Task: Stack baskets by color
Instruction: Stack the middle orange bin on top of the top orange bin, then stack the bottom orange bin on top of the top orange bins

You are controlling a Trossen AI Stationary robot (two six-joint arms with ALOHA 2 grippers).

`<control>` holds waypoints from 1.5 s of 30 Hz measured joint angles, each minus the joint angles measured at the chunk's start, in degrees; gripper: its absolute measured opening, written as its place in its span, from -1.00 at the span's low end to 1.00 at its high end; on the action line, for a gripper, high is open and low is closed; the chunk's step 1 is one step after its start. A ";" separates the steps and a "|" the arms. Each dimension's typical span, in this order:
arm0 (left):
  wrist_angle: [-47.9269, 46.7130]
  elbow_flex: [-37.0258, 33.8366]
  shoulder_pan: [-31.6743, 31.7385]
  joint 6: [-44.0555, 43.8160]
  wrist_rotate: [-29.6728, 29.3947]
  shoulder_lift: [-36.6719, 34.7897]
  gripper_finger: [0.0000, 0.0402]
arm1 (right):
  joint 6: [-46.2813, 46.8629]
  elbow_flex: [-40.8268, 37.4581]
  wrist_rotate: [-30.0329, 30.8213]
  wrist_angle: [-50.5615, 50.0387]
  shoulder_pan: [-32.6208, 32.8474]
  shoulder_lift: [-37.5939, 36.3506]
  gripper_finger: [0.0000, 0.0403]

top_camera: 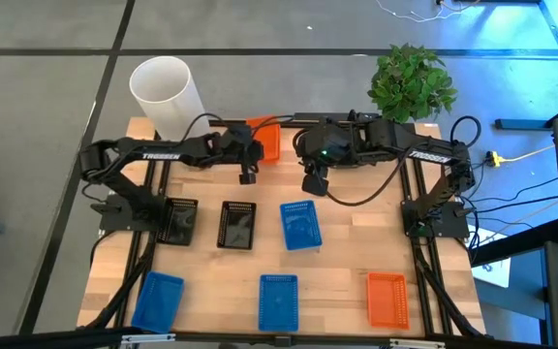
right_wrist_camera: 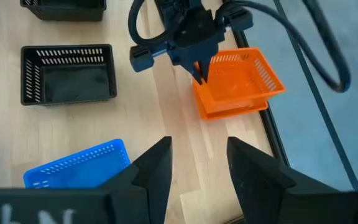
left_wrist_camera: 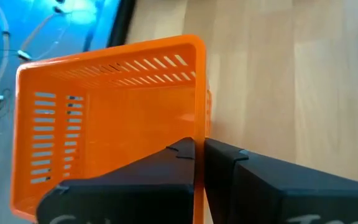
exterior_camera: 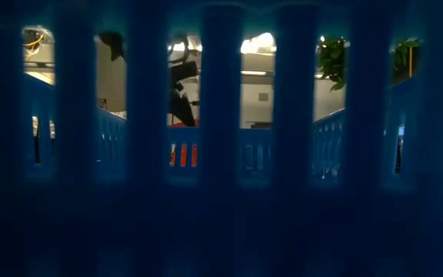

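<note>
At the table's far edge, my left gripper (top_camera: 249, 167) is shut on an orange basket (right_wrist_camera: 241, 70). That basket lies slightly askew over a second orange basket (right_wrist_camera: 229, 111). My right gripper (right_wrist_camera: 197, 165) hangs open and holds nothing, high over the table's middle, right of the left gripper (right_wrist_camera: 199, 73). Two black baskets (top_camera: 237, 225) and a blue basket (top_camera: 299, 225) sit in a middle row. Two more blue baskets (top_camera: 278, 301) and one orange basket (top_camera: 387, 298) sit along the near edge. My left gripper pinches the upper orange basket's near wall, the one toward the table's middle. One finger (left_wrist_camera: 179, 155) is inside the basket and one outside. The fingers slant down from the left. The basket stays open side up over the second orange one; whether it rests there I cannot tell.
A tall white cylinder (top_camera: 166, 92) stands at the far left corner and a potted plant (top_camera: 412, 82) at the far right. A blue basket's wall (exterior_camera: 221, 192) fills the low view. Bare wood lies between the middle row and the near row.
</note>
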 joint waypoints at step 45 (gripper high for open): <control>3.75 0.04 -8.97 2.51 -18.27 -4.53 -0.64 | -1.71 -0.04 -2.64 -3.94 0.02 0.02 -0.24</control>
